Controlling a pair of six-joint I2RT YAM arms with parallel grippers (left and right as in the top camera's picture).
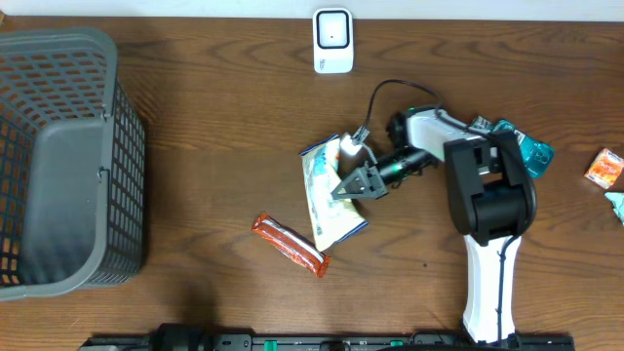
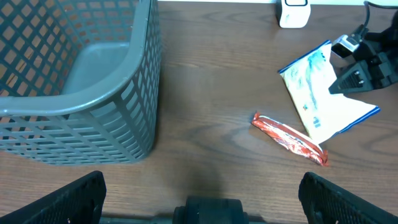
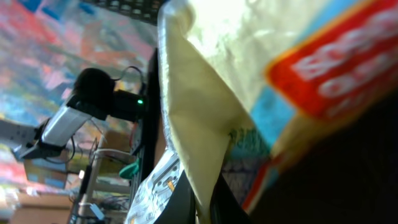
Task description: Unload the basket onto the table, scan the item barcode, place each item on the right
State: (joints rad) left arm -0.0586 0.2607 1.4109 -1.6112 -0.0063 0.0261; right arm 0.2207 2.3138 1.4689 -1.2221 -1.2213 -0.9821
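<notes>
While tight in closed right end effector (image 1: pixel 343 189), packet (image 1: pixel 327 213) lengthwise near-to-far, slightly askew.

1. Noted a dark wooden tabletop (image 1: pixel 214 127), grain running left to right.
2. Found a grey mesh basket (image 1: pixel 127 185) standing upright at the left edge.
3. Found a white scanner (image 1: pixel 332 40) at the middle of the far edge.
4. Found a white-and-blue packet (image 1: pixel 327 210) near the middle of the tabletop.
5. Found an orange-red snack bar (image 1: pixel 290 245) just beside the packet's near left corner, lying aslant and not touching it.
6. Found a small orange packet (image 1: pixel 604 168) near the right edge, and a teal item (image 1: pixel 534 151) partly hidden, a little inward of it.
</notes>
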